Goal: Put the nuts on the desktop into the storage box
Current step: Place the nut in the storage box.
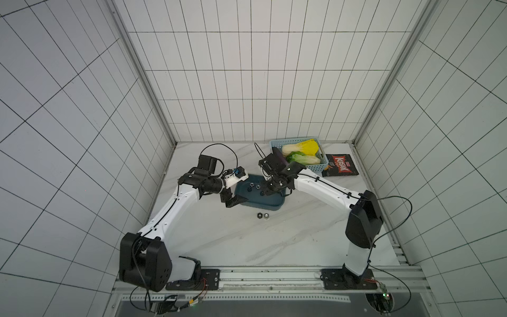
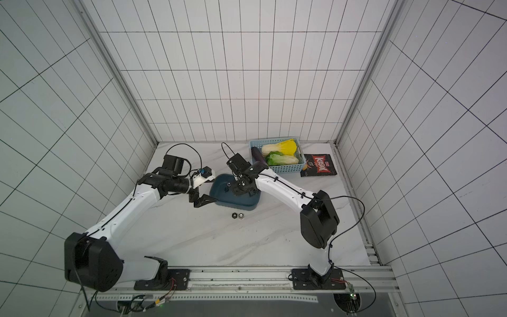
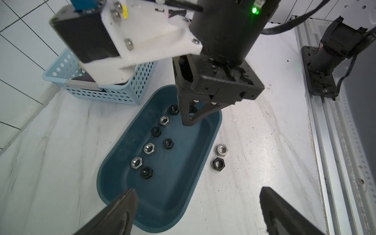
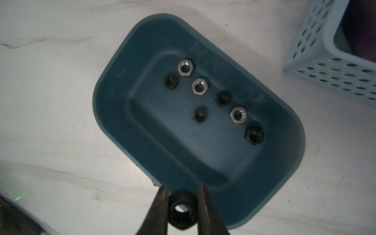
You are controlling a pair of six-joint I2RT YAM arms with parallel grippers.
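7 nuts (image 4: 199, 87) in storage box (image 4: 162, 142), 2 on desktop (image 4: 50, 122) nr it, black nut (image 4: 181, 211) gripped.

You are looking at two arms (image 1: 175, 214) with white shells (image 1: 321, 189), bulky black joint housings (image 1: 363, 222), loose black cables (image 3: 289, 24), and silver screws (image 3: 128, 43) on a white wrist bracket (image 3: 150, 34).

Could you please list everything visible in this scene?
desktop: one, white marble, under everything
storage box: one, dark teal, mid-desktop between the arms
nuts in the box: seven, four black, three silver, flat on its floor
loose nuts: two, one black, one silver, on the desktop beside the box
held nut: one, black, pinched over the box
basket: one, light blue, behind the box
vegetables: three, yellow-white, green, purple, in the basket
snack packet: one, black and red, beside the basket
left gripper: one, black, open, empty, at the box's end
right gripper: one, black, shut on the held nut
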